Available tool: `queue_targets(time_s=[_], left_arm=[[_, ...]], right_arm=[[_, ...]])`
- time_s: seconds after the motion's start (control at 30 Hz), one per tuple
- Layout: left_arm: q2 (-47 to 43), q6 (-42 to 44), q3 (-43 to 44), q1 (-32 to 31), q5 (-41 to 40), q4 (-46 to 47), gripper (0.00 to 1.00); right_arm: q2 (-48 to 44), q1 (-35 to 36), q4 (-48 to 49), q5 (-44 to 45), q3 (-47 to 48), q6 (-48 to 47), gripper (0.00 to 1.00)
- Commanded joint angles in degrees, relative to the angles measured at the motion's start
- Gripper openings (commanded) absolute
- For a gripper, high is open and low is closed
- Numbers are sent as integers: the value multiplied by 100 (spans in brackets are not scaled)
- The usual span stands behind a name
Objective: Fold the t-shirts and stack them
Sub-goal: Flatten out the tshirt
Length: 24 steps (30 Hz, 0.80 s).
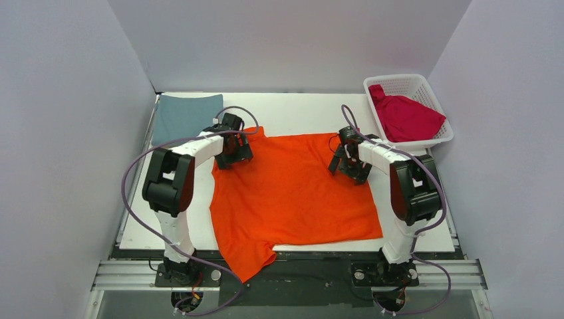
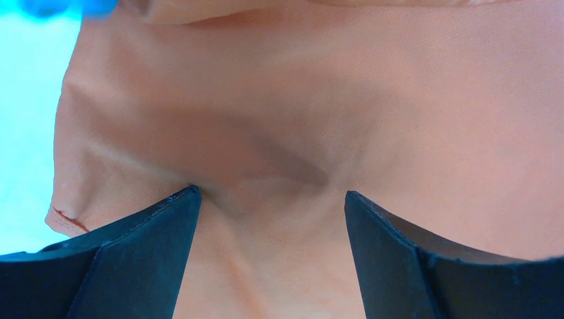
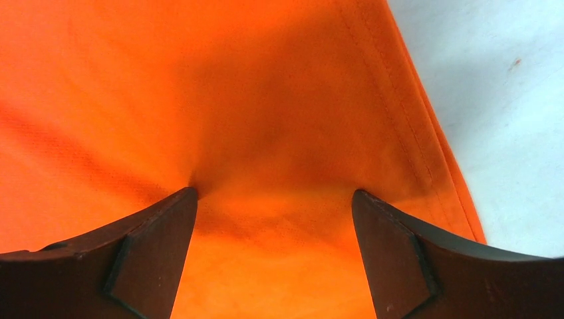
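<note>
A bright orange t-shirt (image 1: 292, 193) lies spread flat across the middle of the table, its lower left corner hanging over the near edge. My left gripper (image 1: 233, 149) stands open at the shirt's far left corner, fingertips (image 2: 169, 219) down on the cloth (image 2: 299, 119), which looks pale peach in that view. My right gripper (image 1: 349, 163) is open near the far right edge, its tips resting on orange cloth (image 3: 199, 86) just inside the stitched hem (image 3: 412, 133). Neither gripper has cloth pinched between its fingers. A dusty teal-blue t-shirt (image 1: 186, 116) lies folded at the back left. A crimson red t-shirt (image 1: 406, 118) is bunched in the basket.
A white lattice basket (image 1: 435, 93) stands at the back right against the wall. Grey walls close in the table on the left, right and back. Bare white table (image 3: 505, 100) shows just right of the hem. The arms' bases and a metal rail (image 1: 286, 272) run along the near edge.
</note>
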Motion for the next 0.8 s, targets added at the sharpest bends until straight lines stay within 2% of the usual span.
queue_targets(time_s=[0.0,0.3,0.43,0.53,0.67,0.77], left_arm=[[569,253,891,39,121,-15,90],[2369,622,3477,145,202,-839,90],[3135,774,4810,209,170,-1326,90],[3572,822,5771,276,179,-1680,90],[3649,953,5984,311,251,-1750,90],[3276,1075,5957,275,304,-1667,90]], right_arm=[[266,-271,-184,224,95,325,81],[1280,-787,-577,-121,1320,399,80],[1810,-838,-1029,-12,2545,245,80],[2086,-885,-1236,40,3089,120,80],[2157,-911,-1294,-27,3491,-70,80],[1868,-838,-1352,-59,3598,-299,80]])
